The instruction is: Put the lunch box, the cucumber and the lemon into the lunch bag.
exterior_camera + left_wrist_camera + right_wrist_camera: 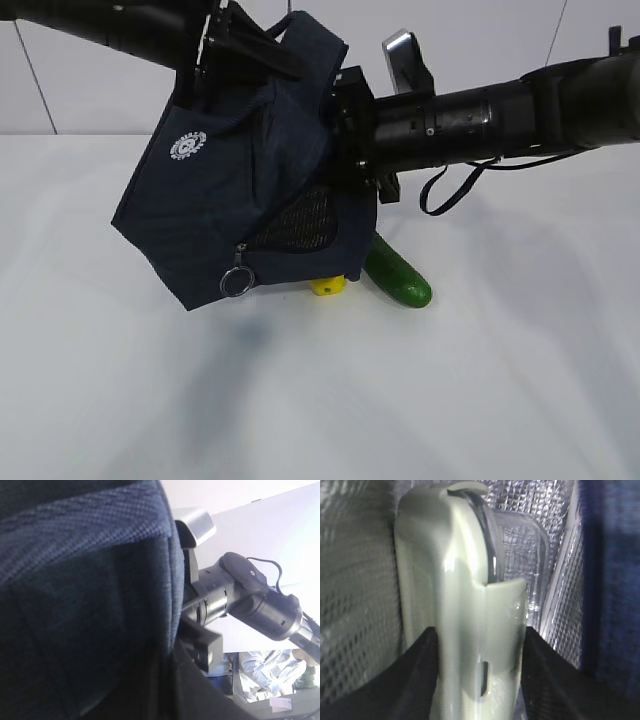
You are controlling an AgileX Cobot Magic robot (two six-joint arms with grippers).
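The dark navy lunch bag (220,190) hangs tilted above the table, its mouth turned to the right. My left gripper (240,45) is shut on the bag's top by the handles; in the left wrist view navy fabric (85,605) fills most of the picture. My right gripper (477,640) is inside the bag, shut on the lunch box (450,580), whose sage-green lid edge faces the camera. Silver lining (355,580) surrounds the box. The cucumber (400,280) and the lemon (327,286) lie on the table just below the bag's lower right corner.
The white table (450,400) stretches in front and to both sides. The right arm (480,115) reaches in level from the right, with a black cable loop (445,195) hanging under it. A silver ring pull (237,283) dangles from the bag's zipper.
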